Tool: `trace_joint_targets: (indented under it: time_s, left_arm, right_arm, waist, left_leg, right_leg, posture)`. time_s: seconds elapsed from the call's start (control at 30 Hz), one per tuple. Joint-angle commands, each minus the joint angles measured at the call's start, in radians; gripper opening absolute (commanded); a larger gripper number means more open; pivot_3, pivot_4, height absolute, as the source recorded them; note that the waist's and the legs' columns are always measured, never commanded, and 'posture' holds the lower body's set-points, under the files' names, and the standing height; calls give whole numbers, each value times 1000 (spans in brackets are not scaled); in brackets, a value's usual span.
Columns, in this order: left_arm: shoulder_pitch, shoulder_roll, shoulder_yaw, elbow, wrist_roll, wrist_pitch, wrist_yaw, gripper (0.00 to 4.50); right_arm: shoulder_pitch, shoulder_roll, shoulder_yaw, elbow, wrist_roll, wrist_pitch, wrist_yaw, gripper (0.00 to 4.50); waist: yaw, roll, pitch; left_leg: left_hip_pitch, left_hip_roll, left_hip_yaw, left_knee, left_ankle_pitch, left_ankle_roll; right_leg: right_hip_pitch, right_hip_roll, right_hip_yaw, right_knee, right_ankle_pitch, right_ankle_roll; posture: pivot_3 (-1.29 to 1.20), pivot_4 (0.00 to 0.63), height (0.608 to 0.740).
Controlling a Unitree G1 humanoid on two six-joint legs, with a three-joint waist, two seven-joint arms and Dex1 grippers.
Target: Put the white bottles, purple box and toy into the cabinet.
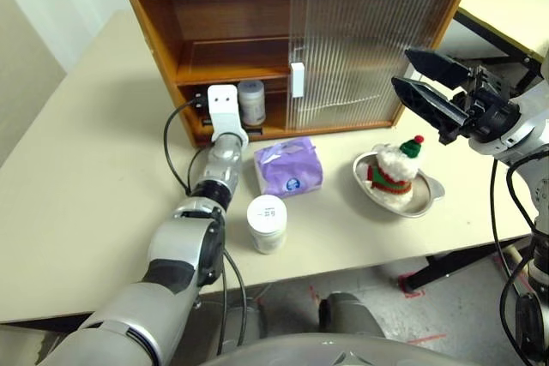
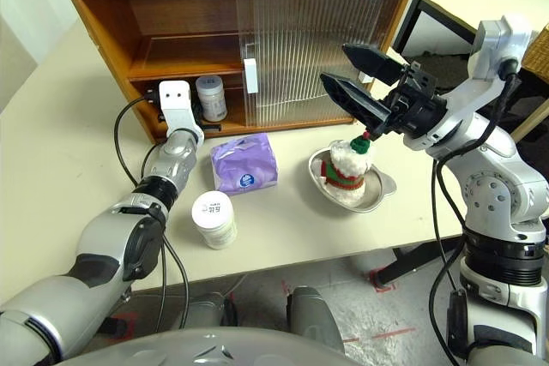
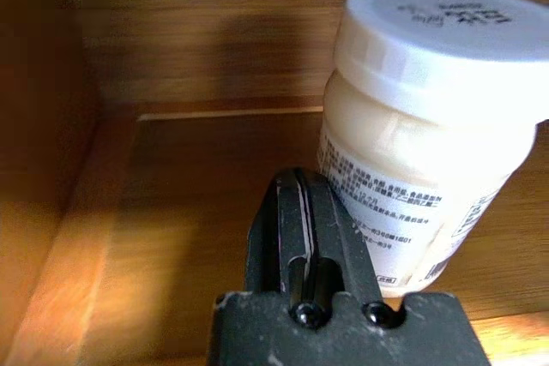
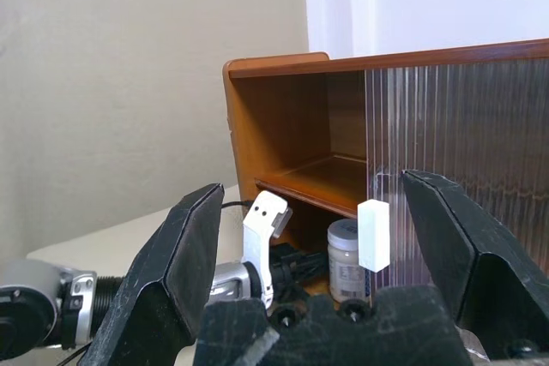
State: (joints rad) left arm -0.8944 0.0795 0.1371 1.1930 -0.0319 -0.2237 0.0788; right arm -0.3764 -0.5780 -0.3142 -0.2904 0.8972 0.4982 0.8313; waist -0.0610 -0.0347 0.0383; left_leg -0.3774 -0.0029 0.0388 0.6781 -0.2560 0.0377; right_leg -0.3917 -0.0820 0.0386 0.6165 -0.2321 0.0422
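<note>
The cabinet (image 1: 154, 32) stands at the back of the table with its left half open. One white bottle (image 1: 251, 102) stands upright inside on the bottom board. My left gripper (image 3: 298, 182) is shut and empty, reaching into that opening just beside this bottle (image 3: 429, 152). The other white bottle (image 1: 267, 223) stands on the table in front, next to my left forearm. The purple box (image 1: 289, 166) lies between it and the cabinet. The toy (image 1: 395, 169) sits in a silver dish (image 1: 426, 199). My right gripper (image 1: 401, 69) hangs open and empty above the toy, pointing at the cabinet.
The ribbed sliding doors (image 1: 369, 49) cover the cabinet's right half, with a white handle (image 1: 297, 80) at the edge of the opening. The upper shelf (image 1: 227, 70) is bare. A black cable (image 1: 176, 156) loops on the table beside my left wrist. Another table (image 1: 506, 15) stands at the right.
</note>
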Motion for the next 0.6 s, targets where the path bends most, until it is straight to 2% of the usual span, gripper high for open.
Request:
trace_joint_targets:
  time_s: [0.03, 0.4, 0.6]
  left_arm:
    - [-25, -6, -12, 32, 17, 0, -26, 11]
    - [-72, -27, -20, 71, 30, 13, -57, 11]
    - [-73, -1, 15, 51, 3, -2, -52, 11]
  right_arm:
    - [6, -12, -6, -21, 9, 7, -4, 4500]
    - [25, -13, -20, -43, 13, 8, -19, 4500]
    - [34, -14, -25, -51, 16, 8, -28, 4500]
  waist:
    - [-4, 0, 0]
    - [-11, 0, 0]
    - [-26, 0, 0]
  left_leg:
    - [0, 0, 0, 0, 0, 0]
    - [0, 0, 0, 0, 0, 0]
    - [0, 0, 0, 0, 0, 0]
  right_leg:
    - [0, 0, 0, 0, 0, 0]
    - [0, 0, 0, 0, 0, 1]
    - [0, 0, 0, 0, 0, 1]
  posture:
    - [-153, 0, 740]
    - [-182, 0, 740]
    - [-176, 0, 740]
